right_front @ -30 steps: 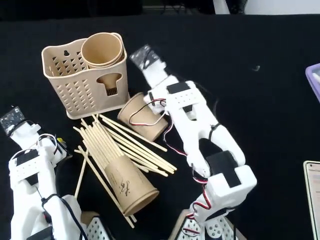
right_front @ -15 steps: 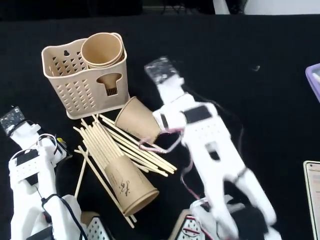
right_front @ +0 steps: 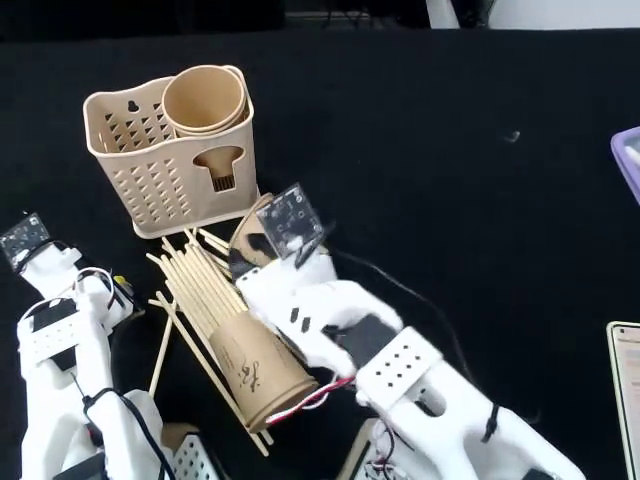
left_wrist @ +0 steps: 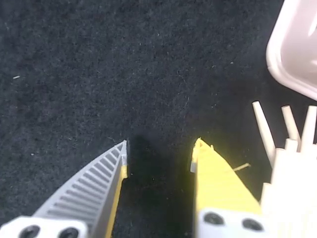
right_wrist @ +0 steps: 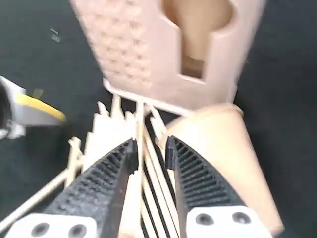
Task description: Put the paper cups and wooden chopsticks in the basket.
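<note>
The right end effector (right_wrist: 148, 144) hangs low over the wooden chopsticks (right_wrist: 114, 134), its ribbed jaws only narrowly apart and gripping nothing, with one stick running beneath the gap. The left end effector (left_wrist: 158, 148) rests near the worktop (right_front: 450, 130) with its jaws wide apart and empty, stick ends just beside its yellow finger. The worktop is covered in black cloth; a purple object (right_front: 626, 160) and a pale sheet (right_front: 625, 385) sit at its right edge, and a strip of white wall (right_front: 560, 12) shows beyond. The basket (right_front: 165, 165) stands upright with stacked cups (right_front: 205, 98) in one compartment, mouths up. The chopsticks (right_front: 200, 285) fan out from the basket's foot, long axes running diagonally toward the arms. A printed cup (right_front: 262, 370) lies on its side across them, base toward the basket. A second cup (right_wrist: 223, 148) lies on its side just beside the basket, mouth toward it, partly under the right arm (right_front: 330, 320).
</note>
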Tool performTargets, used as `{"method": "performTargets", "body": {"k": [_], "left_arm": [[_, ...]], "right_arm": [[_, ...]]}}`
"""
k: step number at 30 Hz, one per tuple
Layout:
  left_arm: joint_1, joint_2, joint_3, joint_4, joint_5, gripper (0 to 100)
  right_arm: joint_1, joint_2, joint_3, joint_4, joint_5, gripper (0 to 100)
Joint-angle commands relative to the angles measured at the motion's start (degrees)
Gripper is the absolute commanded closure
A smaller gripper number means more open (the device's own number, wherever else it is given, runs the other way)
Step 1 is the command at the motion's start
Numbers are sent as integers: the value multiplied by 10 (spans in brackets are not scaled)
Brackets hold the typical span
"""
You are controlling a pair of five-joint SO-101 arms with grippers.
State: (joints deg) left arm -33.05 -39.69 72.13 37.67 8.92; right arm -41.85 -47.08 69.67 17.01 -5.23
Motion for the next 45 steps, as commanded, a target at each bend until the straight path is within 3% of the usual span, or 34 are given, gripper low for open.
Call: {"method": "performTargets", "body": {"k": [1, 14, 25, 32, 40, 45], "left_arm": [[7, -12, -7, -5, -2, 784], [5, -12, -7, -4, -2, 784], [5, -12, -7, -4, -2, 784], [5, -12, -7, -4, -2, 784], [7, -12, -8, -4, -2, 784], [7, -12, -8, -4, -2, 784]], "right_arm": [[-25, 19, 12, -148, -6, 895], [-25, 272, -142, -189, -7, 898], [-3, 342, -158, -173, -3, 898], [81, 276, -138, -39, -2, 899], [169, 72, -103, 159, -2, 899], [216, -51, -65, 154, -1, 896]]}}
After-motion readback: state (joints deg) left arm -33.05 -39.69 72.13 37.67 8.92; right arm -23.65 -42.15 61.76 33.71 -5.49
